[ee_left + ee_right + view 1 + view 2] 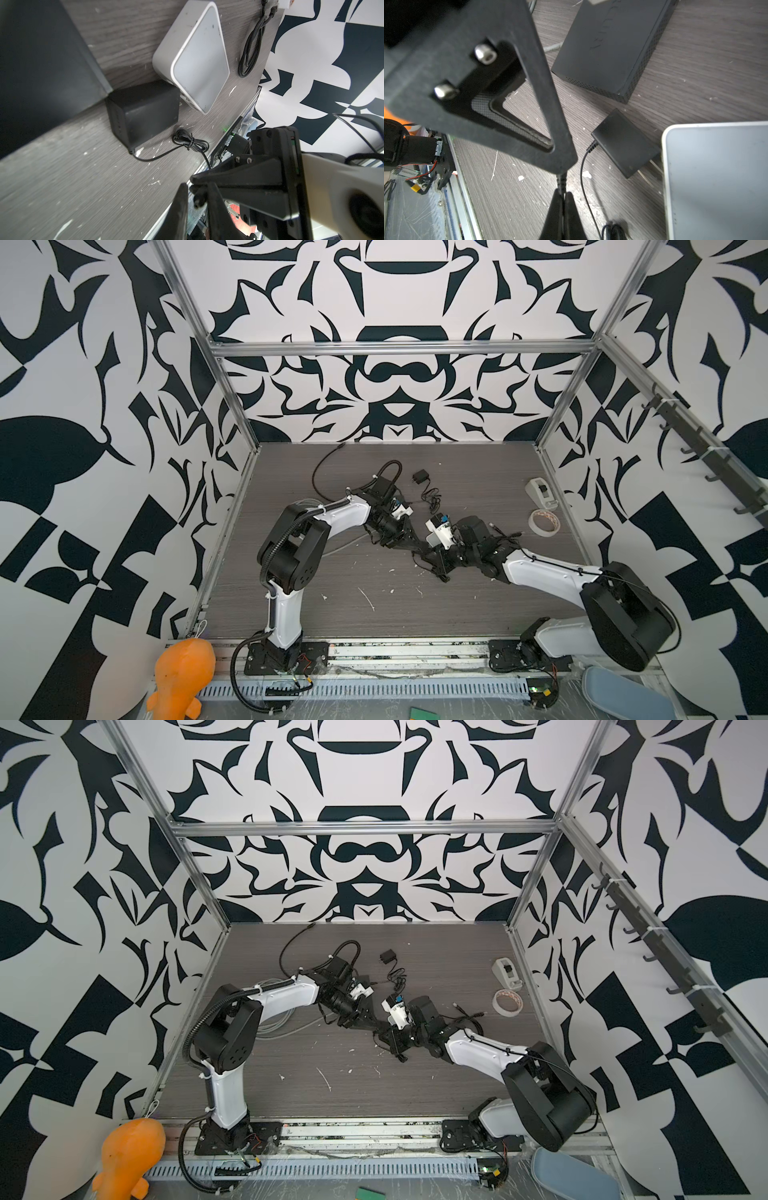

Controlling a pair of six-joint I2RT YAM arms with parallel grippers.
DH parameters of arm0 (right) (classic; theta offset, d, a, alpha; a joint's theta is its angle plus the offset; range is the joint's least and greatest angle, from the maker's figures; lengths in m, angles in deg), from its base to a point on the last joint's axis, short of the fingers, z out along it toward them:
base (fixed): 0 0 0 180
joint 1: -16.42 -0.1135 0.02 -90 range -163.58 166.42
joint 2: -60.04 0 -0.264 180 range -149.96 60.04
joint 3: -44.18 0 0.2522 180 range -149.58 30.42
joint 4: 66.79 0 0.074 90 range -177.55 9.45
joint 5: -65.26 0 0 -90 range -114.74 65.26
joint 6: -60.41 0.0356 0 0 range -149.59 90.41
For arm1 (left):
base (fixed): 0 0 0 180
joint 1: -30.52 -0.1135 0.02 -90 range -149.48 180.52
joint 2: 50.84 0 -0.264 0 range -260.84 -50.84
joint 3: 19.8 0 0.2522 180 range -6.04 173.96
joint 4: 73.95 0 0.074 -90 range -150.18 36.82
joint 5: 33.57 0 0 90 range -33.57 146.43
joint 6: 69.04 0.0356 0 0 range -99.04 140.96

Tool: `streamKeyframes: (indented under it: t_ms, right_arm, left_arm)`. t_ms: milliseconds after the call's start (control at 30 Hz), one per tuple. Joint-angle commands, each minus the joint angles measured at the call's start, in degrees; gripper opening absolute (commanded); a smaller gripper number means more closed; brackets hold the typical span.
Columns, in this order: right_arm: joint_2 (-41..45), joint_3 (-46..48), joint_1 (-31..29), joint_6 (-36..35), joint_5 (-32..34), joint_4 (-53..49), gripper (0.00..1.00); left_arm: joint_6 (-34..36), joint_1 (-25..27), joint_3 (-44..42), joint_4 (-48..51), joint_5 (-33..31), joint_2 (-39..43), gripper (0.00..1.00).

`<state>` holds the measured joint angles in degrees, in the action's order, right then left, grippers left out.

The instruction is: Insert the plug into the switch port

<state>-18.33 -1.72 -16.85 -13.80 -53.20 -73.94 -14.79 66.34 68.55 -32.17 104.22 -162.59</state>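
Note:
The plug point(198, 202) is a small black barrel tip on a thin black cable. In the right wrist view my right gripper point(563, 194) is shut on the plug's ribbed sleeve just behind the tip. My left gripper point(196, 187) stands narrowly open around the tip, with a gap on one side. The flat black switch point(612, 45) lies on the table beyond both grippers. Its perforated edge shows, but the switch port is hidden. In both top views the grippers meet above the middle of the table.
A black power adapter point(145, 112) lies between the switch and a white rounded box point(197, 62). A bundled cable point(187, 141) trails from it. A tape roll point(544, 522) and a tape dispenser point(540, 491) sit at the right. Another adapter point(420, 477) lies further back.

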Motion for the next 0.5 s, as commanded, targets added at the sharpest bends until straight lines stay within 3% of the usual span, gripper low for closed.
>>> streamKeyframes:
  t_ms: [0,133,467]
  right_arm:
    - [-0.4,-2.6,0.1,-1.6,-0.5,-0.7,0.0]
    - [-0.8,-2.6,0.1,-1.7,-0.4,-1.1,0.0]
    - [-0.9,-2.5,0.1,-1.3,0.4,-0.5,0.0]
  left_arm:
    - [0.7,0.0,1.1,1.5,0.3,-1.1,0.23]
    - [0.7,0.0,1.5,1.4,0.2,-1.1,0.26]
    - [0.8,-0.1,2.1,1.2,1.2,-2.2,0.11]
